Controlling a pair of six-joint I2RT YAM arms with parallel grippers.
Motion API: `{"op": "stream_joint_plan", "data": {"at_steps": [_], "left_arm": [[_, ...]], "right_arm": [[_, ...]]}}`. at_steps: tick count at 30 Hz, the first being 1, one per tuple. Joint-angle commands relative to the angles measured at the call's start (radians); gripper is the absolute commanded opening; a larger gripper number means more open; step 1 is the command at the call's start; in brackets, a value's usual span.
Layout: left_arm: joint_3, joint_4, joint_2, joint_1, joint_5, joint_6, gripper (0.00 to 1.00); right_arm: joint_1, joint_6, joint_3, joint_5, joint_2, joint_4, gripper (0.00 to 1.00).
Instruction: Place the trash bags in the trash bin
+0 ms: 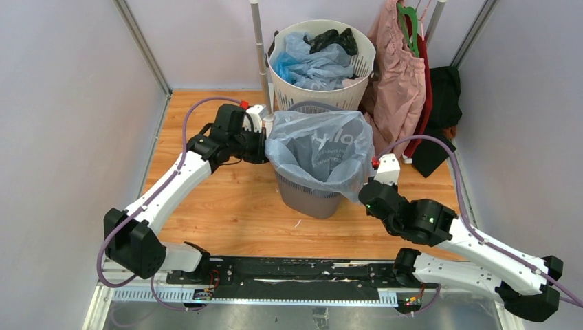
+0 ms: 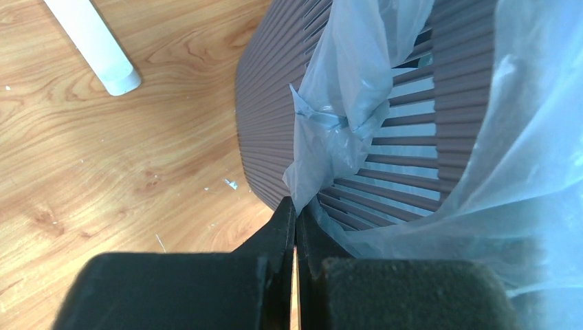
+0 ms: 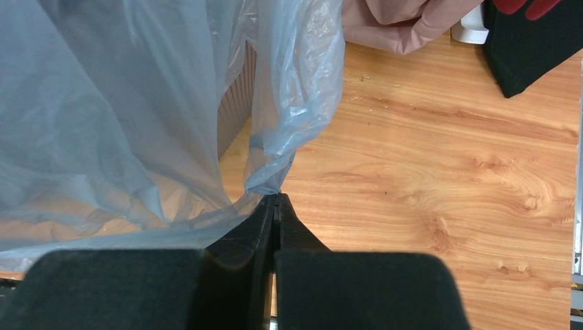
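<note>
1. At the middle of the wooden table [image 1: 220,206] stands the trash bin [image 1: 307,196], upright, grey and ribbed.
2. The pale blue bag [image 1: 320,148] sits in the bin with its mouth open. Its rim is spread over the bin's top and hangs down the outside on the near and right sides. Faint lettering shows on the inner wall.
3. The left gripper [image 2: 295,206] is at the bin's left side, jaws closed tight on a thin fold of the bag's edge. The film runs up from the fingertips against the bin's outer wall.
4. The right gripper [image 3: 278,198] is at the bin's near right, jaws pressed together on the bag's hanging edge, well above the table.
5. The bag is stretched between the two grippers.
6. A white slotted basket [image 1: 359,88] is just behind the bin, with more crumpled blue bags [image 1: 313,67] and a black item [image 1: 335,40] inside.
7. A pink garment [image 1: 397,79] hangs to the right of the basket, with black cloth [image 1: 443,103] beside it.
8. A white pole [image 2: 96,45] stands left of the bin.
</note>
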Motion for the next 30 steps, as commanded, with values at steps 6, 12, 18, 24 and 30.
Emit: {"op": "stream_joint_plan", "data": {"at_steps": [6, 12, 18, 24, 30], "left_arm": [[0.005, 0.013, 0.033, -0.001, -0.007, 0.015, 0.00], [0.066, -0.008, 0.060, 0.007, -0.016, 0.026, 0.07], [0.103, -0.006, 0.113, 0.019, -0.011, 0.034, 0.07], [0.131, 0.016, 0.159, 0.035, -0.001, 0.023, 0.07], [0.192, 0.029, 0.243, 0.037, 0.031, 0.008, 0.07]], "right_arm": [[-0.013, -0.029, 0.092, 0.024, 0.023, -0.057, 0.30], [-0.013, -0.128, 0.366, 0.044, 0.036, -0.216, 0.62], [-0.013, -0.310, 0.610, 0.066, 0.087, -0.238, 0.65], [-0.028, -0.670, 0.761, -0.030, 0.283, -0.041, 0.68], [-0.230, -0.705, 0.868, -0.308, 0.457, 0.024, 0.68]]}}
